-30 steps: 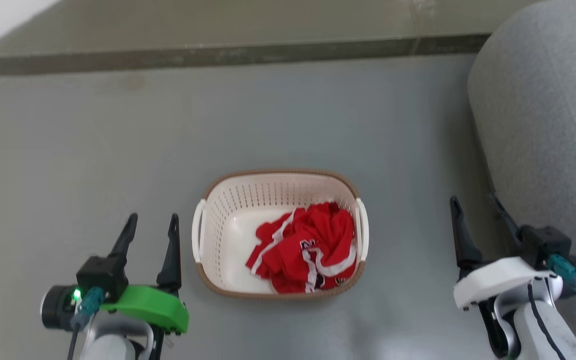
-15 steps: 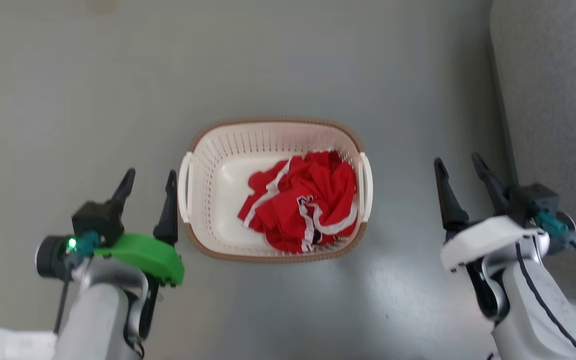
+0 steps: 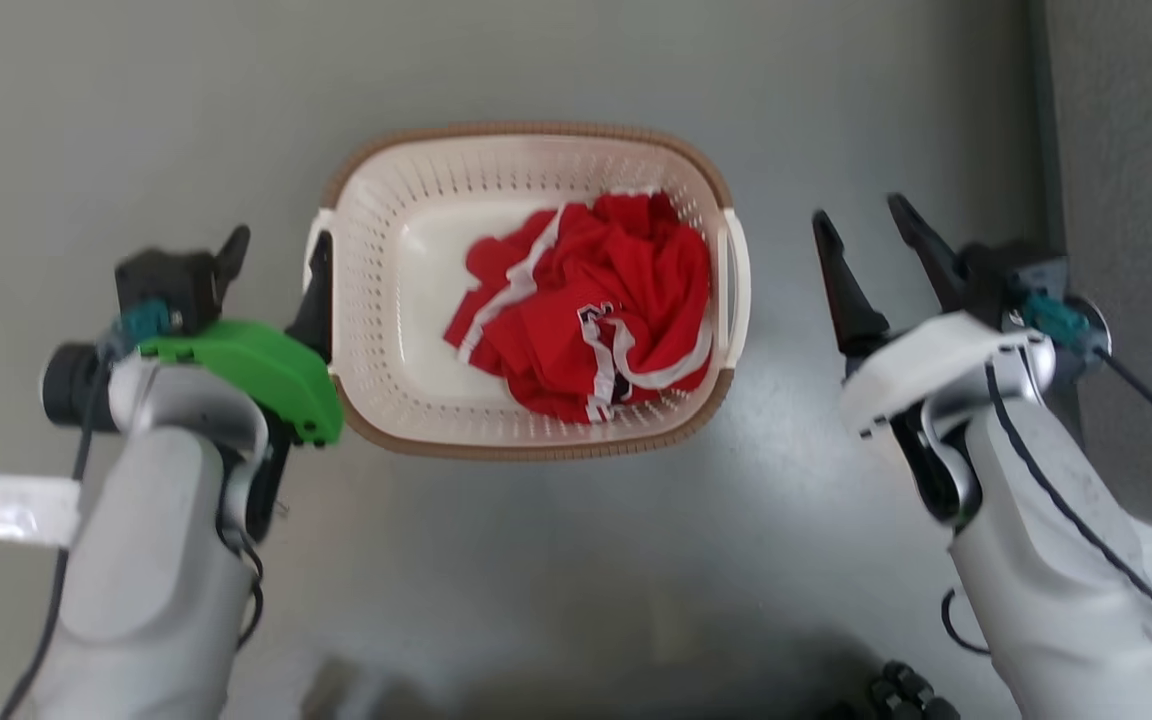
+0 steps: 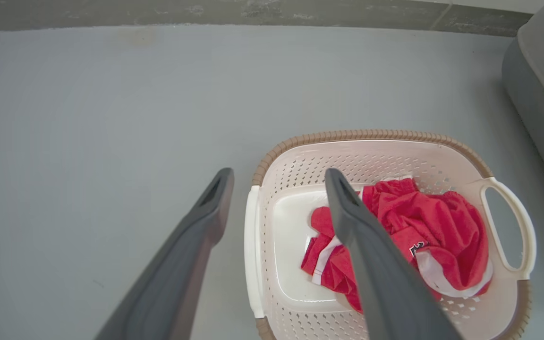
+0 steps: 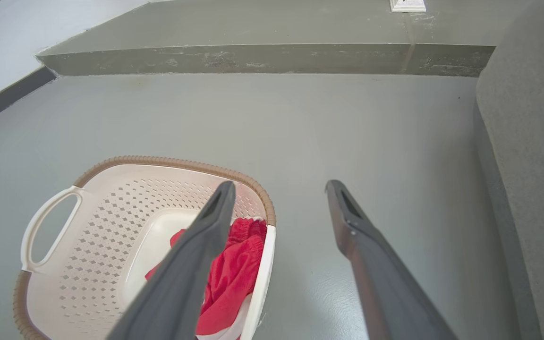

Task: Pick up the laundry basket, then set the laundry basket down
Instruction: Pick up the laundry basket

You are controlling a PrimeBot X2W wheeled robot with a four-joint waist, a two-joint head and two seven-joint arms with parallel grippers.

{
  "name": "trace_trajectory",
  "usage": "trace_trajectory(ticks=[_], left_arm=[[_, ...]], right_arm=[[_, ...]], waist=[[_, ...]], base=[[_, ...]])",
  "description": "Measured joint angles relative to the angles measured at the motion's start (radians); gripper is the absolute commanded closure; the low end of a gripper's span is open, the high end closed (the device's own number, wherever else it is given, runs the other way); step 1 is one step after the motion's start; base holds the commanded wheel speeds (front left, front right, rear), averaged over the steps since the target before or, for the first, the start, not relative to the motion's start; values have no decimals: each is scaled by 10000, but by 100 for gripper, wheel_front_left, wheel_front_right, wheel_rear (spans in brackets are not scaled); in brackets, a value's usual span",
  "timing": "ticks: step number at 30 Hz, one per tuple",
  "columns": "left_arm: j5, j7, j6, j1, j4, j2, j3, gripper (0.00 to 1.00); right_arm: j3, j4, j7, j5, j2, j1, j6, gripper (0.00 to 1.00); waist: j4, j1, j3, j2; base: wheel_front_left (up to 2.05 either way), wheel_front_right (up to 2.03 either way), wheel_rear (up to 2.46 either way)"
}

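Against the frame half a second back, the head camera has tipped down, so the whole scene sits higher in its view. Measured against the laundry basket (image 3: 526,131) itself, both arms have closed in. The left claw (image 3: 276,258) was then just outside the left handle; now its inner finger lies against the white left handle (image 3: 317,221) in the head view. The right claw (image 3: 861,222) has come nearer the right handle (image 3: 739,282), though a strip of floor (image 3: 781,300) still parts them.

Both claws are spread wide and hold nothing. In the left wrist view the left claw (image 4: 277,174) straddles the left handle (image 4: 252,255), one finger over bare floor and the other over the basket's inside (its height above the rim cannot be told). In the right wrist view the right claw (image 5: 279,185) has its left finger across the basket's near edge and its right finger over floor.

The basket stands upright on the grey floor with a crumpled red garment (image 3: 586,320) inside, towards its right half. Open floor lies ahead of it and to its left. A grey upholstered seat (image 3: 1136,150) runs close along the right arm's outer side, and a low olive step (image 5: 253,56) crosses the far end.
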Motion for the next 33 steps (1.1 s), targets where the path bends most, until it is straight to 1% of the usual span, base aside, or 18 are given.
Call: trace_trajectory(ticks=[4,11,15,17,22,31,33], left_arm=[[-8,234,-211,-616,642,61,6,0],[-17,602,-414,-1427,1712,205,10,0],[-151,692,-428,-1808,2249,245,92,0],[-173,696,-510,-1943,2525,299,111,0],[-178,779,-589,-2171,2978,324,102,0],[-178,872,-690,-2787,4008,384,15,0],[-178,871,-698,-2945,4180,382,0,0]], right_arm=[[213,502,4,50,-4,-549,59,0],[805,1352,69,487,-8,-1062,142,0],[1118,1653,50,679,-19,-1400,150,0],[1244,1795,-36,849,-10,-1545,151,0],[1499,2084,-73,1072,-25,-1756,236,0],[2385,2740,-90,1519,-27,-2476,265,0],[2443,2863,-90,1601,-33,-2598,307,0]], waist=[[-89,0,538,0],[-280,0,1275,0],[-380,0,1595,0],[-429,1,1732,0],[-506,1,1970,0],[-665,1,2466,0],[-682,1,2561,0]], base=[[0,0,0],[0,0,0],[0,0,0],[0,0,0],[0,0,0],[0,0,0],[0,0,0]])
